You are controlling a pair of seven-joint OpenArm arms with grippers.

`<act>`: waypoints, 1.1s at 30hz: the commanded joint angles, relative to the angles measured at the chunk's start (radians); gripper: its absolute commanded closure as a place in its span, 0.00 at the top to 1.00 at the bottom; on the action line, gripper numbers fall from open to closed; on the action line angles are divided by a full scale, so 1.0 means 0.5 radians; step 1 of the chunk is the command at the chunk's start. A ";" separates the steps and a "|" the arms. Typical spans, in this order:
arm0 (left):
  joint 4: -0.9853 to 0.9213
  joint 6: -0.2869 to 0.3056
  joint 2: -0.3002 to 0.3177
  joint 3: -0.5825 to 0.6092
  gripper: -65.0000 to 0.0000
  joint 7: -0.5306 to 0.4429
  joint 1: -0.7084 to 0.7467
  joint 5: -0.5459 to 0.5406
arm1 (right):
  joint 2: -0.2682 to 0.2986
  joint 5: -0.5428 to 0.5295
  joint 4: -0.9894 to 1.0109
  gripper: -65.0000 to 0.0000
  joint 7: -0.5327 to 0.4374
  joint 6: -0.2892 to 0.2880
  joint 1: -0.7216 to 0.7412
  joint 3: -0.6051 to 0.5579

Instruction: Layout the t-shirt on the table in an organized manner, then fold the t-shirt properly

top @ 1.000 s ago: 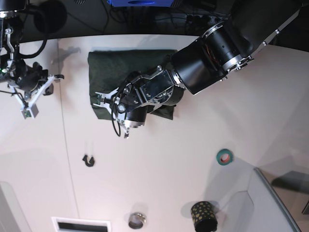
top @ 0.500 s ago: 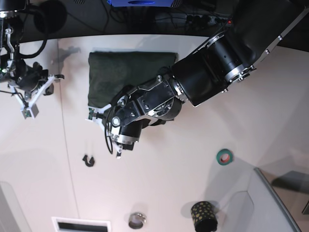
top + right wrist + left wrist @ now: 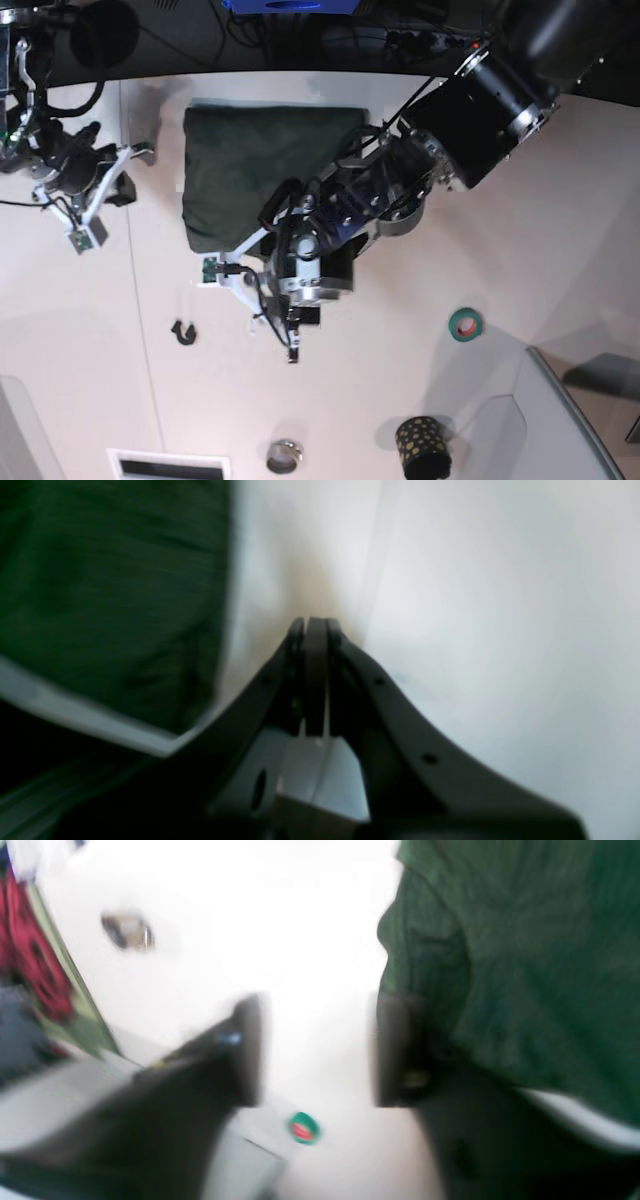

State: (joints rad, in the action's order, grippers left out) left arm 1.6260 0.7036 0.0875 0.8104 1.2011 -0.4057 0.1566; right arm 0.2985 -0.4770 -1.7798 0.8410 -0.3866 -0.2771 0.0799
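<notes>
Left gripper [image 3: 215,270] pulled back off t-shirt [image 3: 250,170] edge, jaws apart, empty

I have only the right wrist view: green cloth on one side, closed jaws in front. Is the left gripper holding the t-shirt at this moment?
Observer: No. In the left wrist view the left gripper is open, with only bare table between its fingers. The t-shirt lies beside one finger.
Operator: How does the shirt lie as a whole?
Observer: In the base view it is a folded rectangle near the table's curved edge.
Operator: Is any other thing close to it?
Observer: A green tape roll lies on the table, well apart from the shirt.
</notes>
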 commanded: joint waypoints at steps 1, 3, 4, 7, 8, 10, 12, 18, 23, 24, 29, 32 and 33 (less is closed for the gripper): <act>0.113 -0.011 0.020 -0.119 0.02 0.014 0.055 0.017 | 0.027 -0.017 -0.103 0.01 -0.029 0.005 -0.006 -0.026; 0.242 -0.011 0.054 -0.364 0.00 0.011 0.242 0.017 | 0.027 -0.017 -0.183 0.01 -0.029 0.011 -0.024 -0.109; 0.291 -0.011 0.060 -0.484 0.00 0.005 0.325 0.020 | 0.027 -0.017 -0.201 0.00 -0.029 0.011 -0.027 -0.143; 0.447 -0.011 0.103 -0.818 0.00 -0.145 0.610 0.020 | 0.027 -0.017 -0.195 0.00 -0.045 0.011 -0.027 -0.232; 0.490 -0.011 0.112 -0.901 0.00 -0.228 0.702 0.020 | 0.027 -0.014 -0.195 0.00 -0.045 0.011 -0.027 -0.253; 0.555 -0.011 0.112 -1.064 0.00 -0.431 0.936 0.017 | 0.027 -0.014 -0.201 0.00 -0.066 0.008 -0.027 -0.263; 0.576 -0.011 0.103 -1.230 0.00 -0.682 1.175 0.014 | 0.049 -0.011 -0.201 0.00 -0.180 0.005 -0.092 -0.229; 0.573 -0.011 0.124 -1.540 0.00 -1.406 1.749 0.017 | 0.288 0.038 -0.177 0.00 -0.855 -0.008 -0.524 0.010; 0.549 -0.011 0.189 -1.702 0.00 -1.612 2.062 0.020 | 0.334 0.498 -0.177 0.00 -0.990 -0.005 -0.893 0.176; 0.530 -0.011 0.204 -1.721 0.00 -1.612 2.096 0.020 | 0.310 0.581 -0.164 0.00 -0.990 -0.005 -0.963 0.185; 0.199 -0.011 0.238 -1.727 0.00 -1.615 2.160 0.020 | 0.255 0.854 -0.063 0.00 -0.993 -0.008 -1.221 0.188; 0.039 -0.011 0.238 -1.665 0.00 -1.658 2.221 0.020 | 0.212 0.854 0.041 0.00 -0.993 -0.008 -1.301 0.155; -0.007 -0.011 0.250 -1.619 0.00 -1.710 2.252 0.020 | 0.205 0.854 0.097 0.00 -0.993 -0.008 -1.307 0.124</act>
State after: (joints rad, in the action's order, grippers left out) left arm 1.6081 0.6838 0.2115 -0.0002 0.3527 0.7048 0.1799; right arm 0.3981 -0.0441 -1.7222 0.3515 -0.3771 -0.9154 0.1425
